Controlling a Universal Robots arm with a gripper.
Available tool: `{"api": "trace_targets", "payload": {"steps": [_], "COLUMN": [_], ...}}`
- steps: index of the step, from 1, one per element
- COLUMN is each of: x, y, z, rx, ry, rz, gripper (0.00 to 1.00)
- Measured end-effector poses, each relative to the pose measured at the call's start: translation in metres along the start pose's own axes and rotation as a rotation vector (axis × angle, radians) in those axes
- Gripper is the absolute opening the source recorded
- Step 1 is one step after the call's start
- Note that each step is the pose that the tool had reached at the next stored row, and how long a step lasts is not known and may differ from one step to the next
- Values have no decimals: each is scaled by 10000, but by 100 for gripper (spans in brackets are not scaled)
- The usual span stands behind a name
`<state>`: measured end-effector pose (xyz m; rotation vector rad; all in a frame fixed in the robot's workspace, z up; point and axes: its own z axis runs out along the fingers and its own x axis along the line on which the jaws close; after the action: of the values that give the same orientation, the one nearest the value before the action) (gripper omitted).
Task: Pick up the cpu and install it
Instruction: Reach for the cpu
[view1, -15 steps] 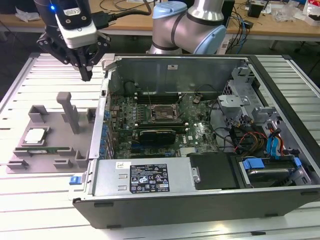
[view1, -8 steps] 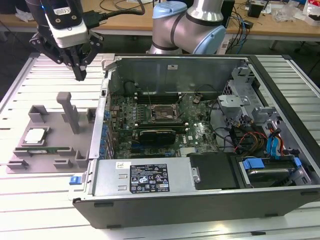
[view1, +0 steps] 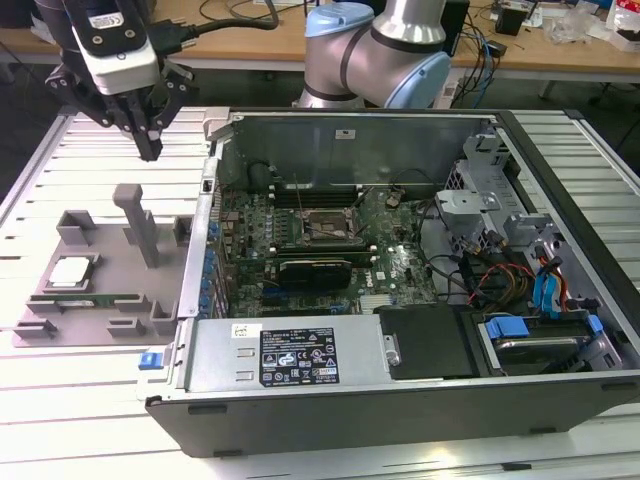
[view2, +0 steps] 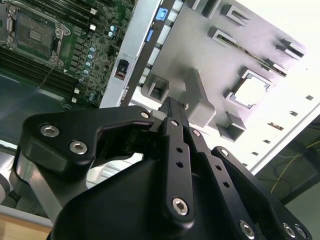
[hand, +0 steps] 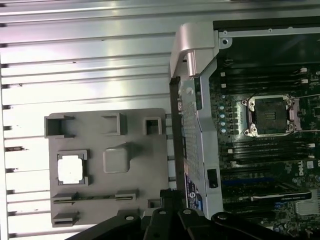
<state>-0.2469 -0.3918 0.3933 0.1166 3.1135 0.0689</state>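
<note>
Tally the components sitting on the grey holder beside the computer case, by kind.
cpu: 1
memory stick: 1
Total: 2

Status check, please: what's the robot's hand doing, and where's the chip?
Hand shut, empty, raised near grey holder. Cpu in holder, untouched. Nothing over it.

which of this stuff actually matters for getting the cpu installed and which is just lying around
For the job:
- cpu, sitting in the grey holder
- open socket on the motherboard
- claw, up in the air near the holder

Just lying about:
- memory stick in the holder
- black card beside the socket
- power supply
- blue cables
</note>
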Motion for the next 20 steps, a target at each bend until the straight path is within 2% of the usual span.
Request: {"api": "trace_targets", "payload": {"steps": [12, 17, 20], "x": [215, 320, 409], "y": [2, 2, 2], "z": [5, 11, 23], "rx": [-1, -1, -2], "ry": [-8, -18, -26], "rz": [0, -1, -1], "gripper": [11, 11, 11]}}
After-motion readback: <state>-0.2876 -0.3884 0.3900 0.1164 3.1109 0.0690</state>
